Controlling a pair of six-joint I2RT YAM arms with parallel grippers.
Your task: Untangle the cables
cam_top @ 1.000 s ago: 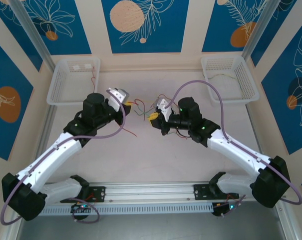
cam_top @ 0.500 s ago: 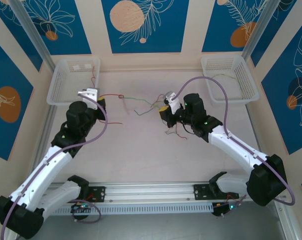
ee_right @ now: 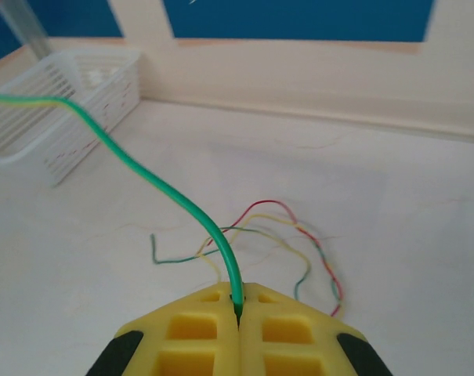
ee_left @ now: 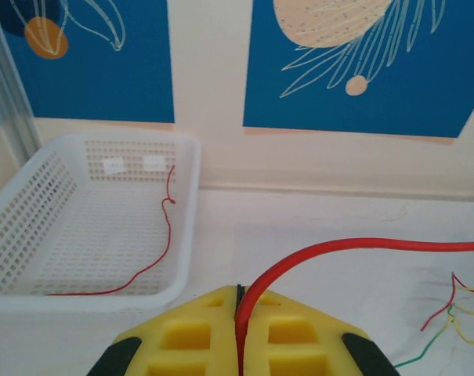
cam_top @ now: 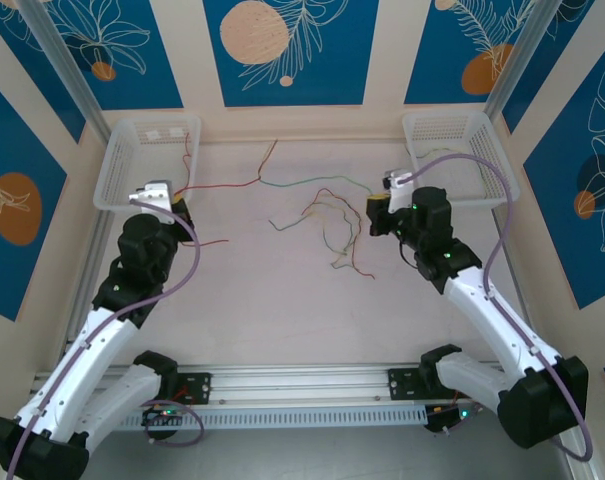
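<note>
My left gripper [cam_top: 179, 203] is shut on a red cable [cam_top: 222, 187], which runs right across the table and turns up toward the back wall. In the left wrist view the red cable [ee_left: 338, 244] arcs out from between the yellow fingers [ee_left: 197, 337]. My right gripper [cam_top: 375, 210] is shut on a green cable [cam_top: 322, 181] that stretches left to meet the red one; whether they are hooked together I cannot tell. That green cable [ee_right: 158, 188] rises from the closed gripper [ee_right: 238, 301]. A loose tangle [cam_top: 327, 232] of red, yellow and green cables lies between the arms.
A white basket [cam_top: 117, 175] at the back left holds a thin red wire [cam_top: 189, 150]. Another white basket [cam_top: 492, 165] at the back right holds a pale wire. The tail end of the held red cable hangs beside the left arm. Bare table [cam_top: 282, 310] spreads in front of the tangle.
Both arms have swung apart, the left gripper to the left and the right gripper to the right and back. The red and green cables have been drawn out of the tangle into a long line.
</note>
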